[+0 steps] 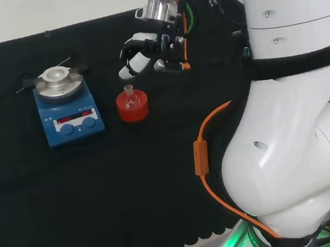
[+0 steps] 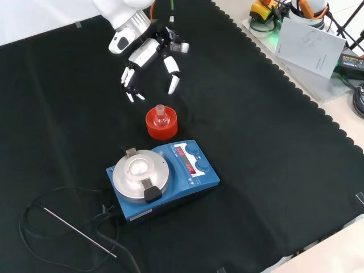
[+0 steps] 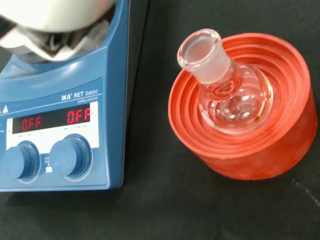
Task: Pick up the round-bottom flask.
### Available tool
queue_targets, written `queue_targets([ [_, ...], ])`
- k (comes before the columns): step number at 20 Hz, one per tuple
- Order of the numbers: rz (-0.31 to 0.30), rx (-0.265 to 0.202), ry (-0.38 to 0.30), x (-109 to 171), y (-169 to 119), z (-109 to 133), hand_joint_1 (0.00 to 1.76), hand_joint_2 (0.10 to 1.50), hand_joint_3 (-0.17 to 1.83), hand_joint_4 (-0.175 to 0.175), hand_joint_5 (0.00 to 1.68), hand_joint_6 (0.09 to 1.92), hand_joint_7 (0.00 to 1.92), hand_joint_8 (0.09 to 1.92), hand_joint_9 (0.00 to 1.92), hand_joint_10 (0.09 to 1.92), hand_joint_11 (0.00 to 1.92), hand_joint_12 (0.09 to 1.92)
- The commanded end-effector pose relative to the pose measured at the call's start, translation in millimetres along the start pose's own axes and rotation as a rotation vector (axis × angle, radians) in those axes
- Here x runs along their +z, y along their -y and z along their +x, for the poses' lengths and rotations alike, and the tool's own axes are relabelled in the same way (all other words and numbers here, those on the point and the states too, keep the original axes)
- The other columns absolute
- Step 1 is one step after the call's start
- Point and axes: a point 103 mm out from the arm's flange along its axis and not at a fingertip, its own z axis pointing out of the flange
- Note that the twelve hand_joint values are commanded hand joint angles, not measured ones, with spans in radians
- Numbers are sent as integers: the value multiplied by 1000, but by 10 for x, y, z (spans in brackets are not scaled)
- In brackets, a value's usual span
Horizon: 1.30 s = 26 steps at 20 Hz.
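A small clear round-bottom flask [image 3: 227, 85] sits upright in a red ribbed ring stand [image 3: 280, 150]. The head view shows the flask [image 1: 130, 99] and stand [image 1: 133, 110] mid-bench; the front view has the flask [image 2: 161, 114] in its stand [image 2: 161, 128] just above the stirrer. The hand [image 2: 149, 57] hangs over the cloth above the flask in the front view, apart from it, fingers spread and pointing down. In the head view the hand [image 1: 144, 56] is up and to the right of the flask. It holds nothing.
A blue magnetic stirrer [image 2: 170, 179] with a round metal plate stands beside the stand, also as the stirrer [image 1: 67, 112] left of it in the head view. A thin probe with cable [image 2: 74, 230] lies on the cloth. The arm's white links [image 1: 293, 117] are at right.
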Motion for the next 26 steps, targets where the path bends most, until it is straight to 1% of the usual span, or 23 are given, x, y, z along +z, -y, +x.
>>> queue_targets([
  [1,29,-9,-8,101,-8,-60,897,375,864,-171,269,857,699,988,700,951,345,1454],
  [7,47,-13,14,147,-70,-115,895,374,864,-171,265,856,696,989,696,951,343,1454],
  [13,101,-43,49,180,-124,-125,862,357,852,-170,259,853,657,993,666,956,340,1456],
  [17,127,-50,80,213,-142,-135,810,352,831,-165,244,843,607,1008,624,972,319,1463],
  [23,142,-54,116,251,-184,-135,793,352,817,-160,231,832,569,1011,583,977,293,1470],
  [26,140,-59,110,258,-213,-134,789,353,814,-159,230,830,561,1010,574,977,287,1473],
])
